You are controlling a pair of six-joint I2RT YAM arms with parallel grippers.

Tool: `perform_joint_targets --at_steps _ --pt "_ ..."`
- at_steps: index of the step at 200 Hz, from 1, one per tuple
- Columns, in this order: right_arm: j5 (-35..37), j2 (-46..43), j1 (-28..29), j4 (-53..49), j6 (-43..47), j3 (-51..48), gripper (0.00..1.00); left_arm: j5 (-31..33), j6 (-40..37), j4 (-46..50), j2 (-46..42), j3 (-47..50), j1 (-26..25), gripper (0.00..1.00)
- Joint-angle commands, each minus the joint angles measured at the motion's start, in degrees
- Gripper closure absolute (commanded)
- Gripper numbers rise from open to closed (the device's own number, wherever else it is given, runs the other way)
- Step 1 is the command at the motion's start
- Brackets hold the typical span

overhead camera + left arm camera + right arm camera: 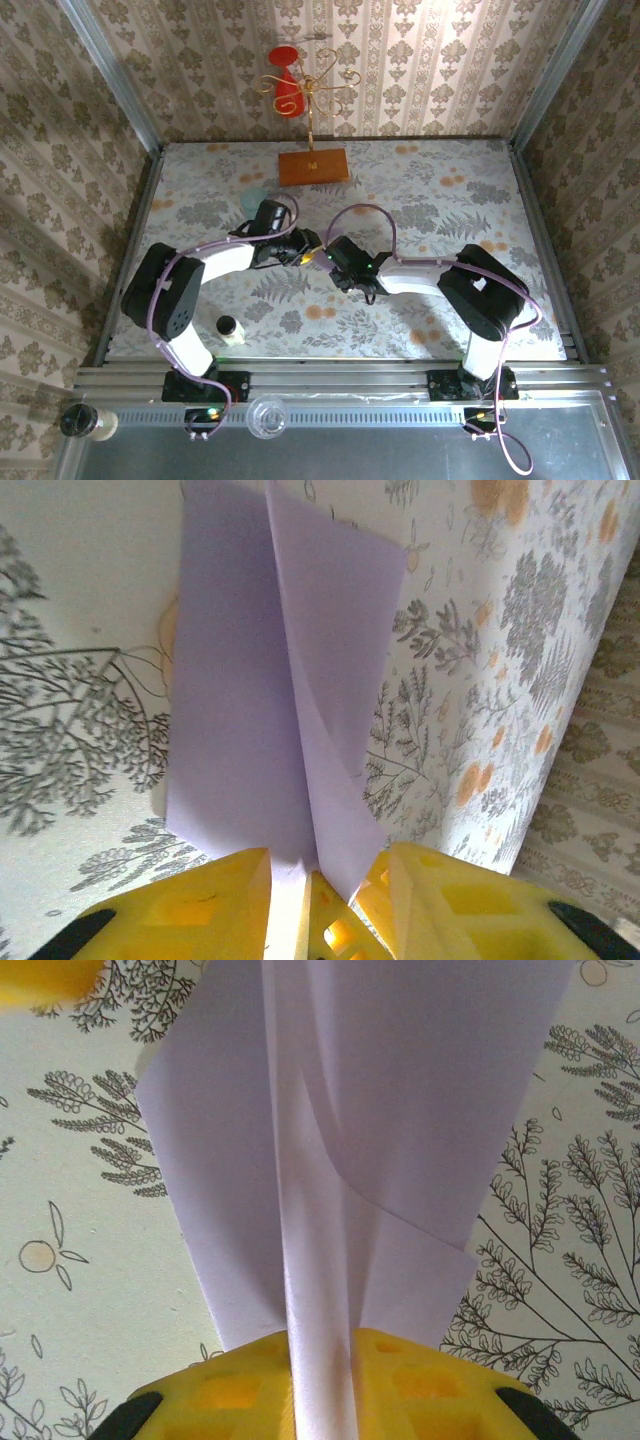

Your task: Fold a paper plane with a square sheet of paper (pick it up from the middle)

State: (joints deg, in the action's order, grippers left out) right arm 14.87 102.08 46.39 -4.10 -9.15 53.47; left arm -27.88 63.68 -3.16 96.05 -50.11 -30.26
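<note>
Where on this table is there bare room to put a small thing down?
Free: the far right corner, between the board and the right wall; the near strip from the bottle to the right arm. Crowded: the middle, where the left gripper and right gripper meet at the paper, and around the cup.

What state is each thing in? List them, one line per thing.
paper plane: partly folded, centre ridge standing up.
left gripper: jaws apart, above the plane.
right gripper: part open around the plane's ridge.
small bottle: upright, capped.
</note>
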Motion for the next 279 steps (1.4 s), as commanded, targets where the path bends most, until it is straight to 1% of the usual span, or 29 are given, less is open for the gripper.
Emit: perform_joint_targets --at_steps 1,28,48,95,168,195,246,279 --pt "2.18 -0.17 0.40 1.02 -0.38 -0.94 0.78 1.46 -0.59 1.18 -2.96 1.02 0.89 0.61" --pt "2.31 -0.45 0.38 0.89 -0.41 -0.87 0.74 2.13 -1.19 2.46 -3.67 1.09 1.12 0.60" --pt "2.32 -0.61 0.54 0.59 -0.61 -0.83 0.73 2.08 -1.20 2.46 -3.58 1.37 1.17 0.59" --pt "1.37 -1.05 0.59 1.33 -0.74 -1.71 0.83 2.21 -1.01 2.09 -3.59 2.12 1.75 0.58" --pt "-4.39 -1.85 0.50 6.16 -0.99 -5.69 0.88 2.21 -1.02 1.86 -4.00 3.08 2.20 0.57" --pt "-9.15 -2.20 -0.63 8.63 -2.67 -7.73 0.89 2.13 -1.21 1.71 -4.10 3.20 2.08 0.57" --pt "-23.17 -2.88 -5.69 16.53 -8.37 -13.73 0.89 1.95 -1.53 0.76 -4.20 3.69 1.46 0.57" --pt "-28.76 -2.11 -8.34 19.77 -10.41 -16.14 0.89 1.30 -1.01 -1.64 -3.39 4.34 -0.12 0.58"
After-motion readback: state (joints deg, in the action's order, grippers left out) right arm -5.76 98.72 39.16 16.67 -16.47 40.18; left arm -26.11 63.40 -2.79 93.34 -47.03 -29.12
